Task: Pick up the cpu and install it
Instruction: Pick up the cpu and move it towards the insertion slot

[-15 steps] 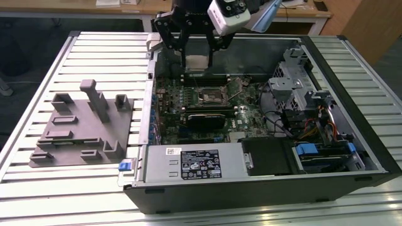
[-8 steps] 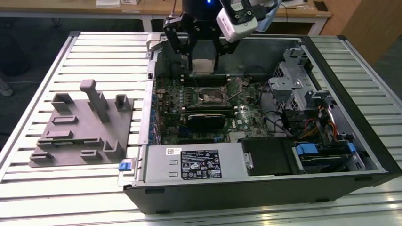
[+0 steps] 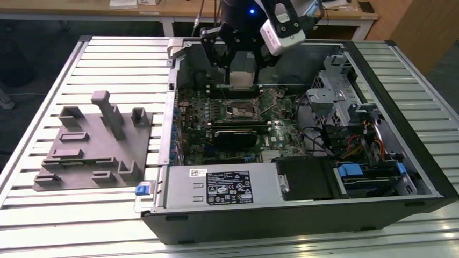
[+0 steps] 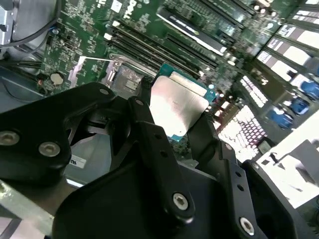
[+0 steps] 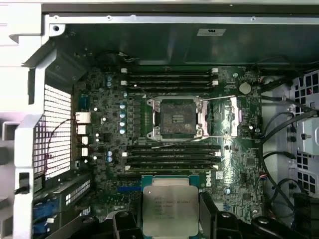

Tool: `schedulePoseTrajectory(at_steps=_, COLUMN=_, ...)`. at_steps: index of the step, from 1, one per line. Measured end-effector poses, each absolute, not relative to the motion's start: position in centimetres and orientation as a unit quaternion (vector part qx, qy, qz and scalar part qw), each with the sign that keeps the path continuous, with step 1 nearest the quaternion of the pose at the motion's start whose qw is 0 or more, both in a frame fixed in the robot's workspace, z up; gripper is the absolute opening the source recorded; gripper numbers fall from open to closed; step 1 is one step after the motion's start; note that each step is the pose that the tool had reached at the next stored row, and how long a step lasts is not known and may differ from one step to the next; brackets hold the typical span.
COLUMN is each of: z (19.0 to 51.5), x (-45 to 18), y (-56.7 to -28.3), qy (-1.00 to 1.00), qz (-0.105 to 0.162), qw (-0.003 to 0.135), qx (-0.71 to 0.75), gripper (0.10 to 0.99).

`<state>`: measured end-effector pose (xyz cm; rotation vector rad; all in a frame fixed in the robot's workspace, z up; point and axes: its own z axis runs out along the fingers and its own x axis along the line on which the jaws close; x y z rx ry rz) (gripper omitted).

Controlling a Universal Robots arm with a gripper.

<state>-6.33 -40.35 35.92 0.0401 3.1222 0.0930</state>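
The cpu (image 5: 169, 210), a flat square chip with a silvery top and a green rim, hangs between the black fingers of my gripper (image 5: 170, 219), which is shut on its two sides. In the second wrist view the cpu (image 4: 175, 105) is tilted above the green motherboard, with the gripper (image 4: 174, 122) shut on it. In the exterior view the gripper (image 3: 242, 80) holds the cpu (image 3: 242, 79) over the back part of the open computer case, just beyond the open socket (image 3: 239, 109). The socket (image 5: 177, 118) lies bare with its metal frame and thin lever wires around it.
The open computer case (image 3: 423, 183) lies on a slatted metal table (image 3: 107, 64). Memory slots (image 5: 172, 154) flank the socket. A grey plastic fixture (image 3: 93, 145) with upright blocks sits at the exterior view's left. Drive cages and cables (image 3: 351, 129) fill the case's right side; a power supply (image 3: 222, 185) lies in front.
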Motion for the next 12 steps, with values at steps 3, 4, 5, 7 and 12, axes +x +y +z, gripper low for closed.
schedulePoseTrajectory(at_steps=3, z=35.4, x=-5.8, y=-39.9, qy=0.999, qz=0.030, qw=0.008, qx=0.013, gripper=0.541)
schedulePoseTrajectory(at_steps=4, z=35.2, x=-5.6, y=-39.7, qy=0.999, qz=0.030, qw=0.008, qx=0.013, gripper=0.541)
schedulePoseTrajectory(at_steps=5, z=35.0, x=-5.5, y=-39.5, qy=0.999, qz=0.030, qw=0.008, qx=0.013, gripper=0.541)
schedulePoseTrajectory(at_steps=7, z=34.7, x=-5.4, y=-39.2, qy=0.999, qz=0.030, qw=0.008, qx=0.013, gripper=0.541)
schedulePoseTrajectory(at_steps=12, z=33.7, x=-5.2, y=-38.6, qy=0.999, qz=0.030, qw=0.008, qx=0.013, gripper=0.541)
